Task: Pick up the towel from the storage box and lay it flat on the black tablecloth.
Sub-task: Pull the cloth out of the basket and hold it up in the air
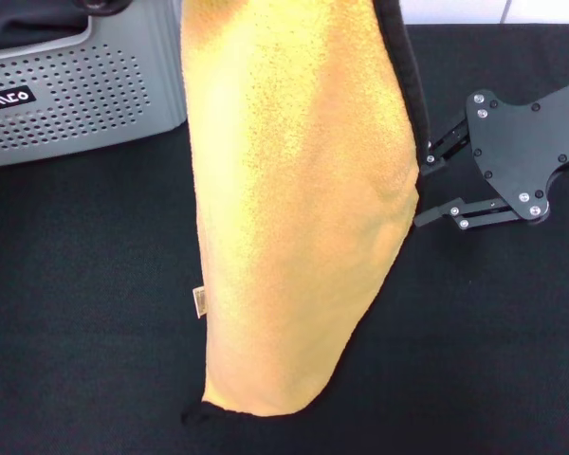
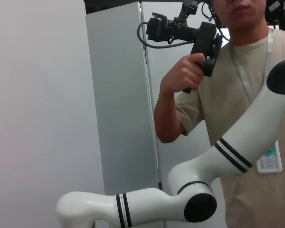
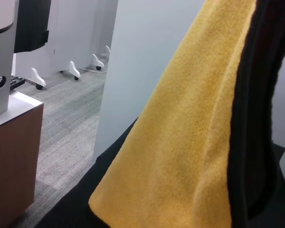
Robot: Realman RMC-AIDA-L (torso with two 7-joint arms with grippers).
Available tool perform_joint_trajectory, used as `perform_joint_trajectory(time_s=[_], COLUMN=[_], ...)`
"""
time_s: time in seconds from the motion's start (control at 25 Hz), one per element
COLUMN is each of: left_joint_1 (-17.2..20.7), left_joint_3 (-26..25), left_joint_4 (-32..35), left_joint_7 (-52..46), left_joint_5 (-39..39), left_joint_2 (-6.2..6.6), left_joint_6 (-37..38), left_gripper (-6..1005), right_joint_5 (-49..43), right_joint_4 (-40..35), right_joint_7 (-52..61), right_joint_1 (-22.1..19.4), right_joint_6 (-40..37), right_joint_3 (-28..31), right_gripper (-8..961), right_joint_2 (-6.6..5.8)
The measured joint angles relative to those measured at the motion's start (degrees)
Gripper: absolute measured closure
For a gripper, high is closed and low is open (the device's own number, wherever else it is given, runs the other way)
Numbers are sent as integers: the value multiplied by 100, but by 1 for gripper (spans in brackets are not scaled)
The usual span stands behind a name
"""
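Observation:
The towel (image 1: 294,190) hangs upright in the middle of the head view, its yellow-orange face towards me and a small white tag (image 1: 198,301) on its left edge. Its top runs out of the picture, so what holds it is hidden. Its lowest corner (image 1: 201,413) touches the black tablecloth (image 1: 76,313). My right gripper (image 1: 423,192) is open just right of the towel's right edge, its fingers (image 1: 455,210) pointing at it. The towel fills much of the right wrist view (image 3: 190,142). The storage box (image 1: 76,95) stands at the back left. My left gripper is out of view.
The left wrist view shows my white right arm (image 2: 228,152), a grey wall panel (image 2: 118,95) and a person (image 2: 242,71) holding a camera rig. The right wrist view shows a wooden cabinet (image 3: 14,156) beyond the table's edge.

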Motion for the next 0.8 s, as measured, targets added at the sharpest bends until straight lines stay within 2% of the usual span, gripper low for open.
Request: perform_joint_trajectory(time_s=[0.36,0.6,0.72,0.8], left_joint_1=[15,17,18,53], left_joint_3=[4,-1,-78,-265], left_joint_4=[1,-5,-97,-170], left_joint_7=[14,57,82,86], left_joint_5=[-9,-1,18,68], left_joint_2=[-1,-6,-29,-92], left_joint_6=[-5,-12,-24,-37], left_gripper=[970,969,969,969], right_joint_5=[-54,-78,-108,-174], right_joint_4=[-49,-133,-400,-617], right_joint_7=[-1,-76,6,174], right_joint_1=[10,-34,-231,-375], right_joint_6=[-6,-3,50,55], right_joint_3=[4,68,421,682], right_gripper=[765,832,866,888], right_joint_2=[1,4,128,219])
